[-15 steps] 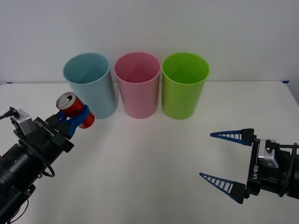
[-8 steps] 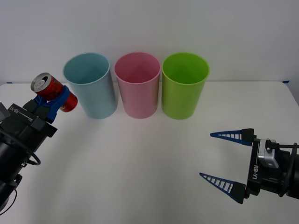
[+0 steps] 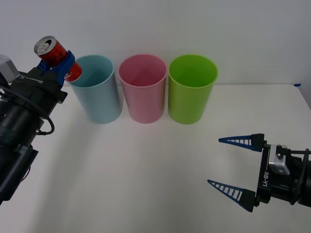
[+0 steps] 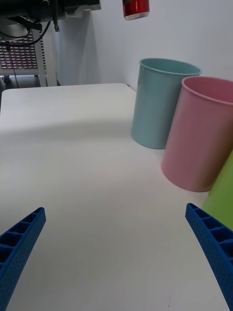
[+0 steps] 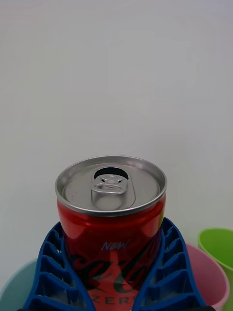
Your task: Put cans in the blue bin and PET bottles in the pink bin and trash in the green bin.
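Observation:
My left gripper (image 3: 62, 64) is shut on a small red can (image 3: 56, 54) with a silver top, held tilted in the air just left of and above the rim of the pale blue bin (image 3: 95, 92). The left wrist view has the can (image 5: 111, 228) between blue fingers (image 5: 165, 277). The pink bin (image 3: 143, 92) stands in the middle and the green bin (image 3: 192, 92) on the right of the row. My right gripper (image 3: 237, 166) hangs open and empty over the table at the right front. From the right wrist, the can (image 4: 135, 8) hangs high beyond the blue bin (image 4: 162, 104).
The three bins stand in a row at the back of the white table (image 3: 155, 174), close to the wall. A wide stretch of bare tabletop lies between the bins and my right gripper.
My left gripper has lifted the can from in the air just in front of the blue bin, up and back, to the height of the blue bin's rim. The right arm has stayed still.

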### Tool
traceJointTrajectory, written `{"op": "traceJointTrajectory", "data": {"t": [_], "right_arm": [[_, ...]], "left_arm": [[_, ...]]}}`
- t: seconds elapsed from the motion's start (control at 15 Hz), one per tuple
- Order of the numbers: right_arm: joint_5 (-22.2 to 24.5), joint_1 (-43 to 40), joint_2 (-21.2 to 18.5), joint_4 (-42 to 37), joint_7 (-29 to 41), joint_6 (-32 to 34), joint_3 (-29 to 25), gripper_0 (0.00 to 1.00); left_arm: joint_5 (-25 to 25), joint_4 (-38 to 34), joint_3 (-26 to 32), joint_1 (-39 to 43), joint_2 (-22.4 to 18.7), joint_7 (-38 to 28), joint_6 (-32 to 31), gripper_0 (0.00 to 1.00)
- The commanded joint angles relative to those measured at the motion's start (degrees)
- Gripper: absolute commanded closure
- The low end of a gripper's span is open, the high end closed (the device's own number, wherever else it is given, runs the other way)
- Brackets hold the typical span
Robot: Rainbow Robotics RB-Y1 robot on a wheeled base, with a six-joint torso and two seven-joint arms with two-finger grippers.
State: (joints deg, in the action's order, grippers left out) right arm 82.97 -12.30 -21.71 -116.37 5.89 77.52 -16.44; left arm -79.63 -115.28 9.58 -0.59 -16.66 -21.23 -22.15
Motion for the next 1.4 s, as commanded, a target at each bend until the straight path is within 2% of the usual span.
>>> {"op": "traceJointTrajectory", "data": {"t": [0.07, 0.33, 0.8, 1.13, 1.4], "right_arm": [[0.0, 0.0, 0.0, 0.0, 0.0, 0.0, 0.0, 0.0], [0.0, 0.0, 0.0, 0.0, 0.0, 0.0, 0.0, 0.0], [0.0, 0.0, 0.0, 0.0, 0.0, 0.0, 0.0, 0.0], [0.0, 0.0, 0.0, 0.0, 0.0, 0.0, 0.0, 0.0], [0.0, 0.0, 0.0, 0.0, 0.0, 0.0, 0.0, 0.0]], "left_arm": [[-4.22, 2.43, -0.88, -3.72, -1.89, -2.33, 2.9, 1.0], [-6.95, 7.7, -2.11, -8.64, -4.7, -3.56, 5.18, 1.0], [-10.46, 19.39, -2.55, -18.92, -5.32, -4.0, 5.18, 1.0], [-13.71, 26.68, -2.81, -22.35, -6.37, -4.18, 5.18, 1.0], [-12.04, 29.58, -6.42, -22.88, -9.18, -5.32, 5.1, 1.0]]}}
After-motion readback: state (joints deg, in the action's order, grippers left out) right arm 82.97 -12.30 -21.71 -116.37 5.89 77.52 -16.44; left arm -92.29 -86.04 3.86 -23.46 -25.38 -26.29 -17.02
